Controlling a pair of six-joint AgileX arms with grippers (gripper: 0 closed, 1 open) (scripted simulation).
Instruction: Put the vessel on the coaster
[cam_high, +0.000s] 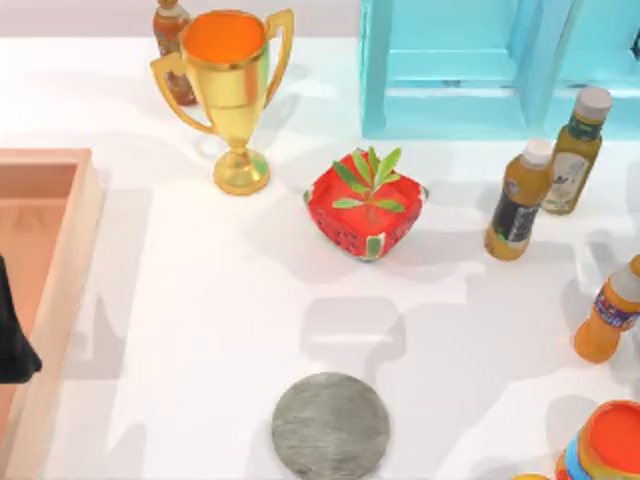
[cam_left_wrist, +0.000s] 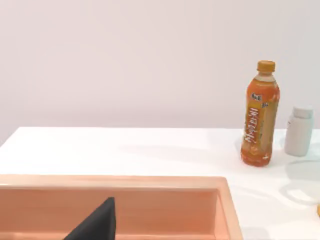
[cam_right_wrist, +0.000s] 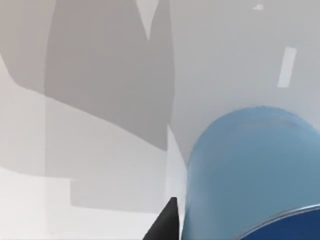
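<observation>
One blue vessel fills right wrist view, grip state unclear; grey coaster bare at table's front edge, red pot behind.

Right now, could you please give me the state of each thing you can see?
Coaster: flat on the table, bare, nothing on it.
Vessel: close beside the right wrist camera, not on the coaster.
Trophy: upright.
Red pot: upright, leaves up.
Bottles: standing, capped.
Left gripper: over the wooden tray.
</observation>
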